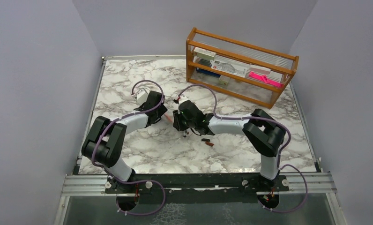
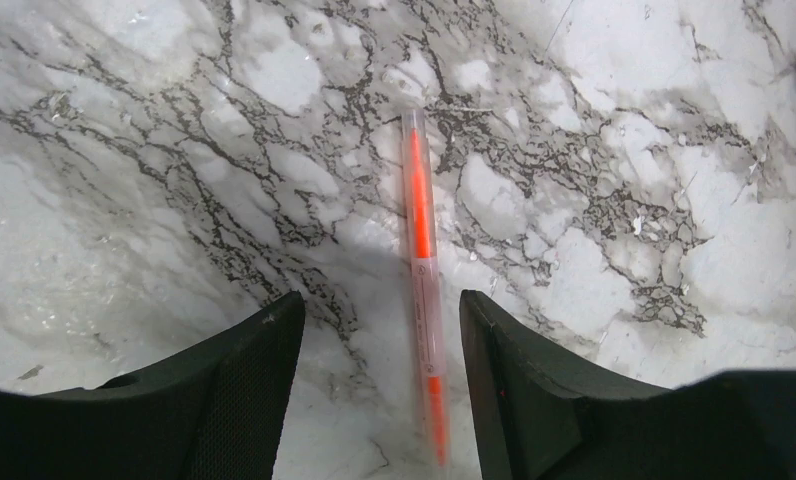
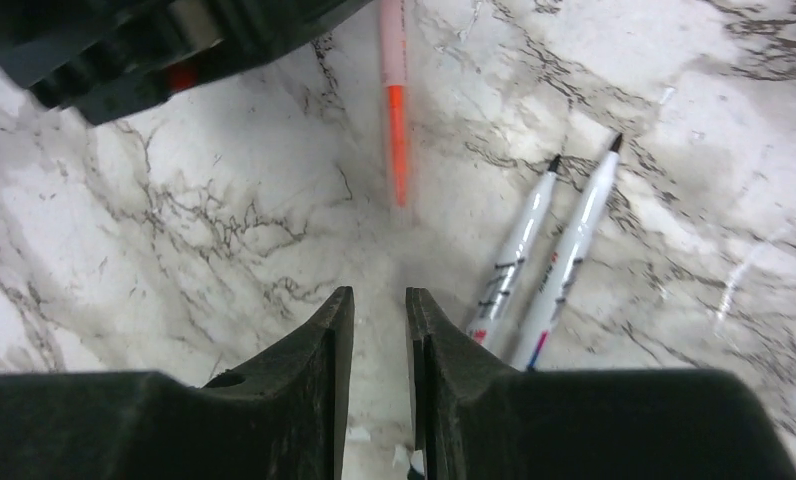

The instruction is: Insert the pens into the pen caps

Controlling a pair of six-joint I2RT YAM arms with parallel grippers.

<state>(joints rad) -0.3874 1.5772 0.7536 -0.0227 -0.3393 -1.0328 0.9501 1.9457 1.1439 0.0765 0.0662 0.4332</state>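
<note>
A translucent orange-red pen (image 2: 421,270) lies flat on the marble, between the fingers of my open left gripper (image 2: 379,310) and nearer the right finger, touching neither. In the right wrist view the orange pen's tip (image 3: 396,140) points toward my right gripper (image 3: 379,295). Its jaws stand a narrow gap apart with nothing between them. Two silvery-white pens (image 3: 519,250) (image 3: 574,235) with dark tips lie side by side just right of that gripper. A black pen cap (image 1: 205,139) and a dark red cap (image 1: 209,144) lie on the table right of the right gripper (image 1: 177,121).
A wooden rack (image 1: 241,70) stands at the back right and holds boxes and a bright pink strip (image 1: 265,78). The left gripper (image 1: 162,114) and the right gripper face each other closely at the table's middle. The left arm's wrist (image 3: 174,40) fills the right wrist view's upper left.
</note>
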